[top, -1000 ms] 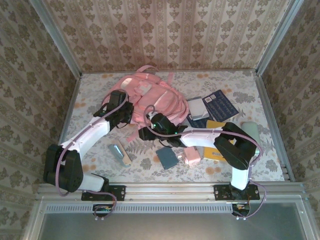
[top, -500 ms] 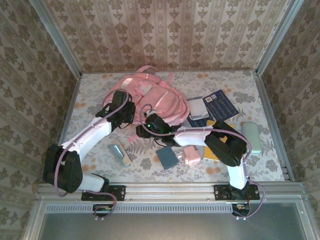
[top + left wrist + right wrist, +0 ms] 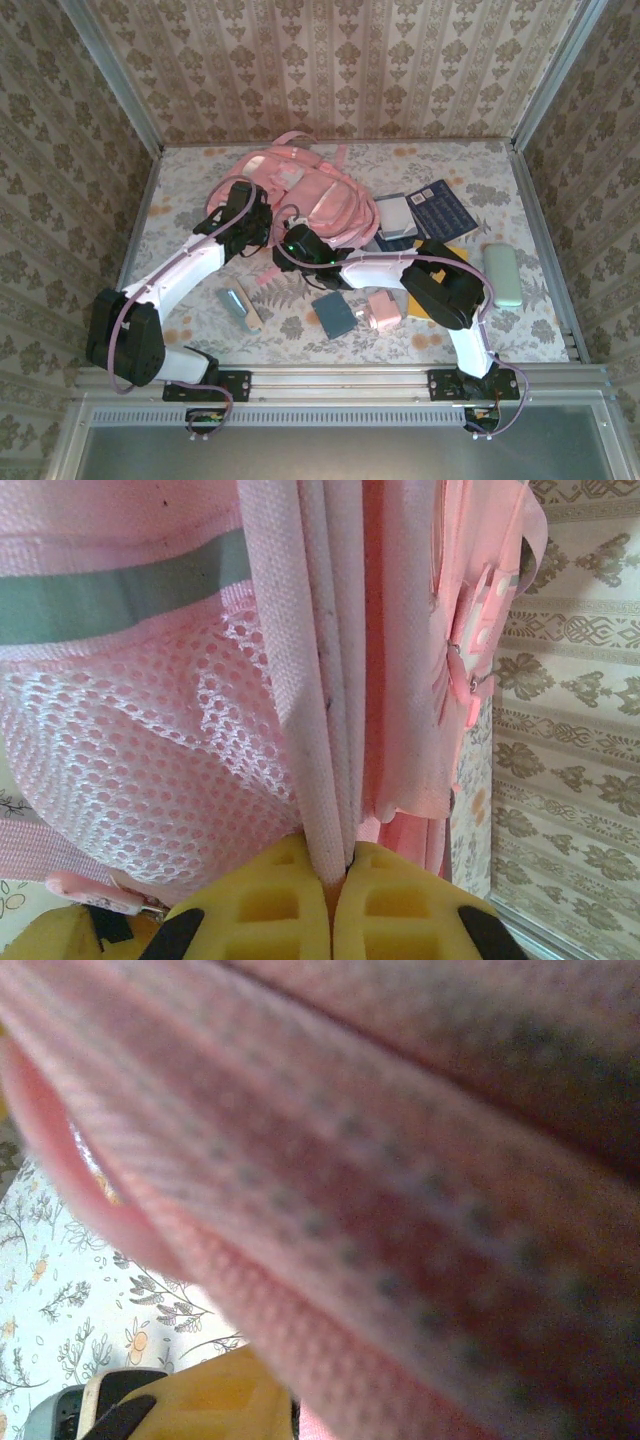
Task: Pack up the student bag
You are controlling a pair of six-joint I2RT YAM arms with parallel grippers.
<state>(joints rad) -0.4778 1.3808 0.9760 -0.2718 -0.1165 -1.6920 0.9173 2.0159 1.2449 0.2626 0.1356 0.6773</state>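
The student bag (image 3: 312, 195), a large pink backpack, lies at the back middle of the table. My left gripper (image 3: 252, 212) is at its left side. In the left wrist view its yellow fingers (image 3: 275, 900) are shut on a pink webbing strap (image 3: 310, 680) of the bag, beside a mesh pocket (image 3: 150, 760). My right gripper (image 3: 288, 248) is at the bag's near edge. In the right wrist view blurred pink bag fabric (image 3: 380, 1190) lies right across the jaws. One yellow finger (image 3: 200, 1400) shows below it and the other is hidden.
Near the front lie a blue-grey pouch (image 3: 333, 315), a small pink item (image 3: 383, 310) and a ruler-like piece (image 3: 238, 304). To the right are a yellow book (image 3: 428, 305), a navy booklet (image 3: 441, 209), a grey box (image 3: 393, 214) and a mint case (image 3: 502, 273).
My right gripper has slid left and back up against the bag's near edge, its arm folding in. The left gripper keeps its hold on the strap, hardly moved.
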